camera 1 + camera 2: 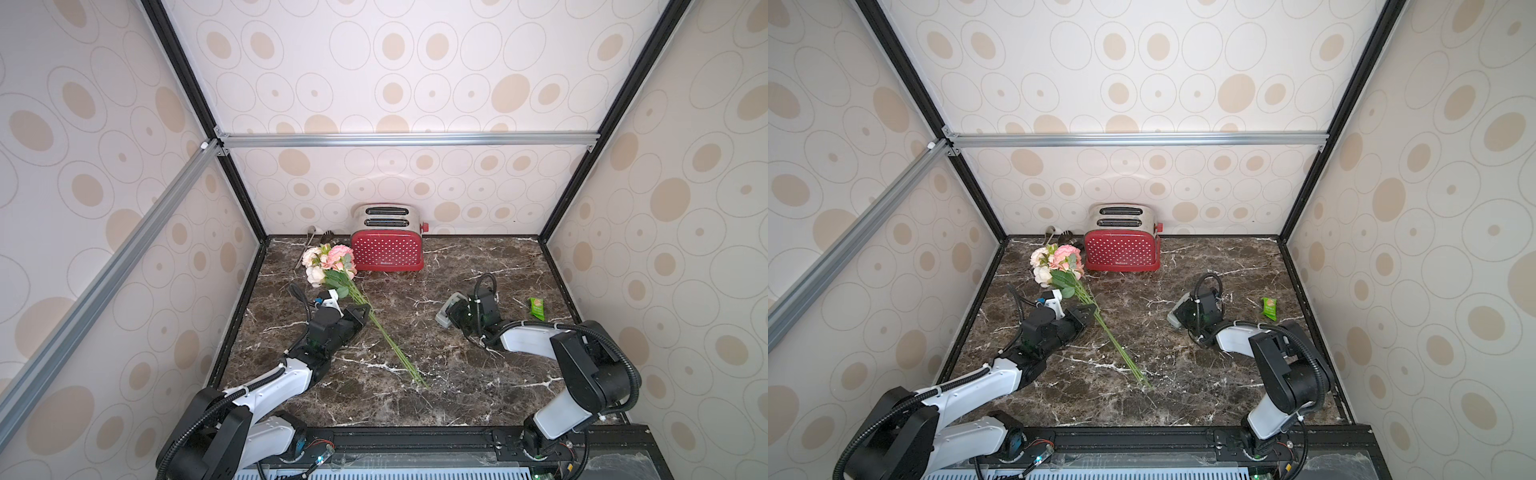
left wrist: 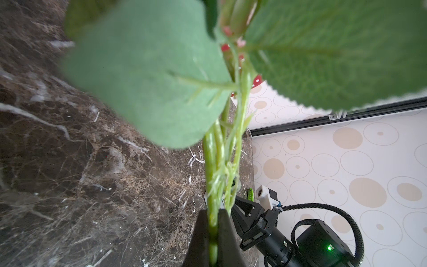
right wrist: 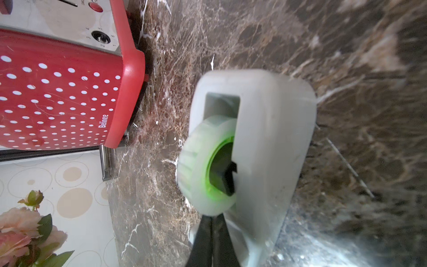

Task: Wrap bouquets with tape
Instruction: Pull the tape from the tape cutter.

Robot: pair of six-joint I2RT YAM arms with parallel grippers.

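The bouquet (image 1: 328,262) of pink and cream flowers lies tilted at the back left, and its long green stems (image 1: 386,340) run toward the table's middle. My left gripper (image 1: 365,309) is shut on the stems just below the leaves. The left wrist view shows one stem (image 2: 213,222) pinched between the black fingers. The grey-white tape dispenser (image 1: 444,313) sits right of centre. My right gripper (image 1: 456,315) is at it, with jaws shut tight against the rim of the tape roll (image 3: 196,171). I cannot make out any tape strip between them.
A red dotted toaster (image 1: 386,249) stands at the back wall, close to the right of the flower heads. A green snack packet (image 1: 537,308) lies right of the right gripper. Metal utensils (image 1: 309,239) rest in the back left corner. Patterned walls enclose three sides.
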